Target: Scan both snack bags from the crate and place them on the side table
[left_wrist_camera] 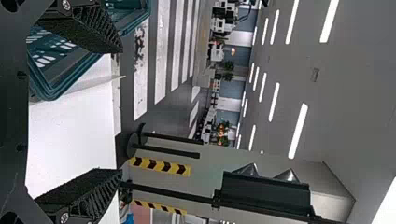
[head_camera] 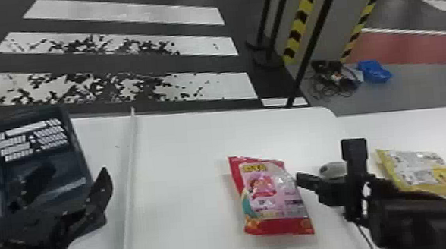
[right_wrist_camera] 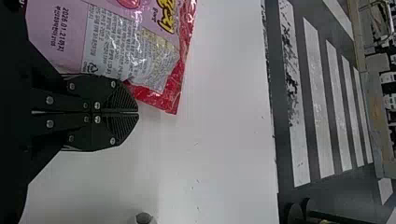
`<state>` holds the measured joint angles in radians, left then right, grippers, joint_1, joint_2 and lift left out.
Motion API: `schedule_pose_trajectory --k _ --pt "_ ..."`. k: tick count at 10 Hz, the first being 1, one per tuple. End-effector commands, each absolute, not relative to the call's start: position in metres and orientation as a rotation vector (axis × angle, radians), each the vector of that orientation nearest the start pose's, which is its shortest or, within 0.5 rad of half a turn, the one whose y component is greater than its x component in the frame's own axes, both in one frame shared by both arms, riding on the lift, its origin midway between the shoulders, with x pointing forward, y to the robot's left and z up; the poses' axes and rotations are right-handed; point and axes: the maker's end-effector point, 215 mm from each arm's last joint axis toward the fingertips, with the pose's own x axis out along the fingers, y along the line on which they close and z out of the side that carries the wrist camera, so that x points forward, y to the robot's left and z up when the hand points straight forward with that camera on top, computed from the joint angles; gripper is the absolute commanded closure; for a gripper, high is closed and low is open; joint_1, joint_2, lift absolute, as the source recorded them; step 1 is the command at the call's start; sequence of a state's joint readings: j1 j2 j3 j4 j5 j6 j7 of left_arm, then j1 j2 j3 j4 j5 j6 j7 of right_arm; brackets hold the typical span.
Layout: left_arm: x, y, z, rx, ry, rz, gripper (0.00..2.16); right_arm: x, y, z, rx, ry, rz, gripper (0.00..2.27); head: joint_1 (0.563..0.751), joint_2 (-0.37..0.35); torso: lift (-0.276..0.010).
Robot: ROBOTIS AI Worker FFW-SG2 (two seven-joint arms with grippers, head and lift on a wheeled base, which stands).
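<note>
In the head view, the red snack bag (head_camera: 272, 202) is lying on the white table (head_camera: 184, 174) between my left gripper (head_camera: 76, 170) and right gripper (head_camera: 298, 178); the yellow snack bag (head_camera: 418, 169) is lying farther right. In the left wrist view, I'm holding the fingers wide apart, empty; in the right, pressed together, empty.

Open room between ridge (head_camera: 128, 186) and red bag (head_camera: 271, 198)

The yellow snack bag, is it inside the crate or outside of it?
Outside: the yellow bag lies on the white table, far right of the crate.

Teal crate (left_wrist_camera: 58, 88) (slotted), white table (left_wrist_camera: 70, 140)
</note>
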<state>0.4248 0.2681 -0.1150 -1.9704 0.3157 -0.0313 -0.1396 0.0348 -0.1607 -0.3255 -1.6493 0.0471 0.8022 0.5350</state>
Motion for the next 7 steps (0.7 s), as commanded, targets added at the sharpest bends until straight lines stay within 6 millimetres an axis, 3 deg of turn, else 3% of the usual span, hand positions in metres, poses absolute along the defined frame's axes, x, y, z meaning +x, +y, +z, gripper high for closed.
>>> schedule_pose_trajectory --k 1,3,5,6,7 --pt "0.453 0.169 -0.343 -0.122 0.034 -0.34 0.08 0.493 -0.389 -0.487 0.081 0.661 0.084 2.26 0.695 -0.236 -0.095" --pt "0.453 0.17 -0.344 -0.122 0.037 -0.338 0.08 0.48 -0.401 -0.451 0.026 0.601 0.06 1.66 0.695 -0.258 -0.095" --pt "0.454 0.17 -0.344 -0.123 0.037 -0.337 0.08 0.45 -0.402 -0.439 -0.011 0.604 0.052 0.33 0.695 -0.272 -0.095" --pt "0.454 0.17 -0.344 -0.122 0.035 -0.337 0.08 0.438 -0.404 -0.437 -0.018 0.607 0.044 0.09 0.695 -0.275 -0.095" --pt "0.454 0.17 -0.345 -0.123 0.039 -0.337 0.08 0.427 -0.41 -0.439 -0.018 0.619 0.03 0.08 0.695 -0.282 -0.095"
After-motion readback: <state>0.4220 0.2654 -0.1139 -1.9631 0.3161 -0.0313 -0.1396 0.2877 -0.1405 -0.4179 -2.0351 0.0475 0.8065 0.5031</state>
